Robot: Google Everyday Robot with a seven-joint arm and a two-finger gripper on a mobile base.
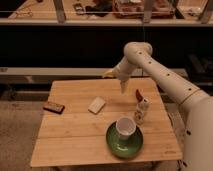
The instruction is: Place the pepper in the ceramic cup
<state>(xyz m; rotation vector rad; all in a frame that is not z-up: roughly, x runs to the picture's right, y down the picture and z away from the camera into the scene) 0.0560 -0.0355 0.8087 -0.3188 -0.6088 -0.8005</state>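
Observation:
The small dark red pepper [138,94] lies on the wooden table [75,140], just behind a small white shaker-like bottle [142,109]. The white ceramic cup [125,127] stands upright on a green saucer [131,145] near the table's front edge, right of centre. My gripper [123,88] hangs from the white arm, points down over the back of the table, and sits a little left of the pepper, apart from it. The cup is well in front of the gripper.
A flat white block [96,104] lies mid-table. A dark rectangular object [53,106] lies near the left edge. The white arm [170,80] crosses over the table's right side. Shelves and a rail stand behind the table.

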